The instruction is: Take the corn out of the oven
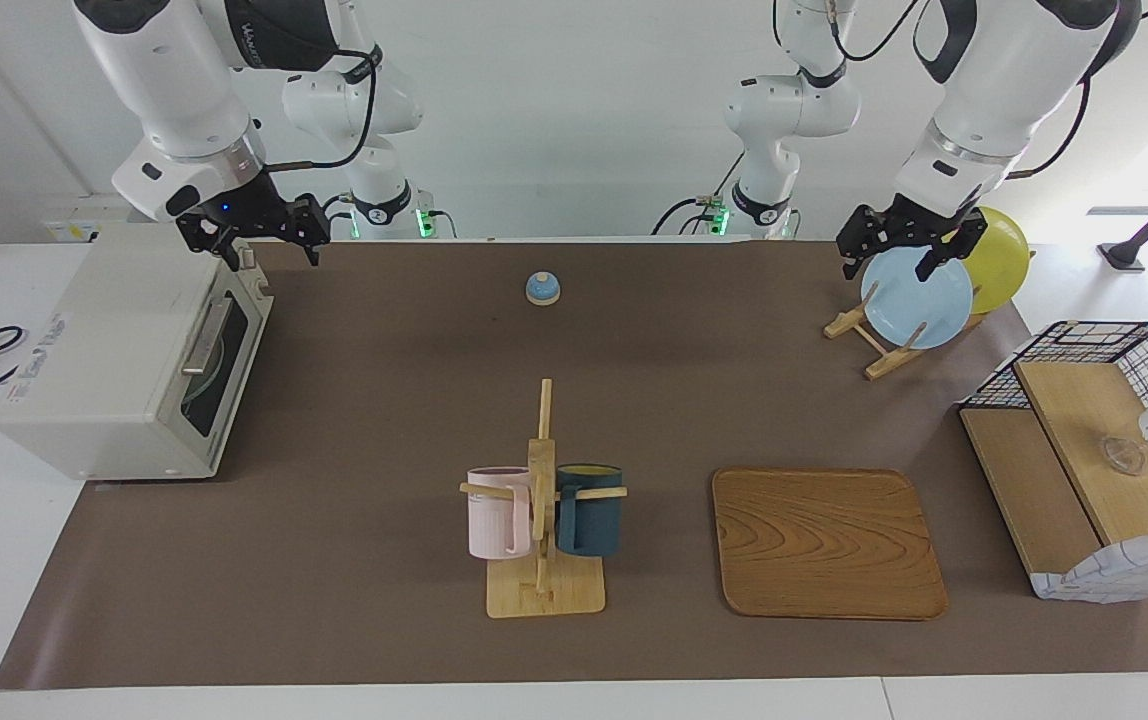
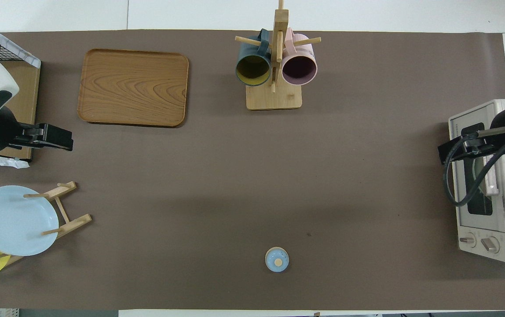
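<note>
Oven: the cream-white oven (image 1: 124, 350) stands at the right arm's end of the table; its glass door is shut and its bar handle (image 1: 206, 337) runs along the door's upper edge, level with the table; the front faces the middle of the table.
Corn: not to be seen; only a dim round shape shows through the window, so whether the corn lies inside cannot be told from here.
Right gripper: the right gripper (image 1: 251, 236) hangs over the oven's front side, above the door's edge; its two fingers stand apart with nothing between them; it holds nothing.
Key relation: the handle lies below the right gripper and farther toward the oven; judged from this, the fingers must come down and straddle the bar across its long axis before the door can drop.
Left gripper: the left gripper (image 1: 899, 247) waits over the table near the plate (image 1: 916, 298) rack, well apart from the oven; fingers spread, empty.
Nearer arm: the right arm, plainly.
</note>
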Robot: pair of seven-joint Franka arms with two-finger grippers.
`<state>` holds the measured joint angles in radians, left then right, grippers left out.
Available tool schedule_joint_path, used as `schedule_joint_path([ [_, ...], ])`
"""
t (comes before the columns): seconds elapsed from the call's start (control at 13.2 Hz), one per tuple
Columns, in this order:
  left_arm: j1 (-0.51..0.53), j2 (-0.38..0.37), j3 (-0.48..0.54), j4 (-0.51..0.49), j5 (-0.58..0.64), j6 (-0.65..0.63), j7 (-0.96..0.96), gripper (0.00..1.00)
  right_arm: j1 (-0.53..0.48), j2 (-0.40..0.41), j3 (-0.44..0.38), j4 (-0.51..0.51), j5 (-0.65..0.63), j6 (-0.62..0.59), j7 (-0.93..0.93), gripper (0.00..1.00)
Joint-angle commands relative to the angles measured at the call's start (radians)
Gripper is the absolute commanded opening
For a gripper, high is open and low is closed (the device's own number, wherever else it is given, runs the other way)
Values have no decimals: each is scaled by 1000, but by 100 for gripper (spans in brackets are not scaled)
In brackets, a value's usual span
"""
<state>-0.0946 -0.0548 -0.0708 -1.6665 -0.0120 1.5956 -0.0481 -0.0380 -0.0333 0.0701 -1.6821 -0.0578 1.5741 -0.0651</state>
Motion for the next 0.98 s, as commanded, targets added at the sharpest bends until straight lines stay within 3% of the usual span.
schedule_joint_path([
  [0.0,12,-7,-6,-2,17,-3,8,100,-63,-88,2,-192,26,156,-89,0],
  [0.38,10,-7,-6,-2,17,-2,8,100,-160,-54,0,-258,-29,259,-238,0],
  [0.91,10,-7,-6,-2,18,-3,8,100,-217,-20,0,-298,-51,296,-231,0],
])
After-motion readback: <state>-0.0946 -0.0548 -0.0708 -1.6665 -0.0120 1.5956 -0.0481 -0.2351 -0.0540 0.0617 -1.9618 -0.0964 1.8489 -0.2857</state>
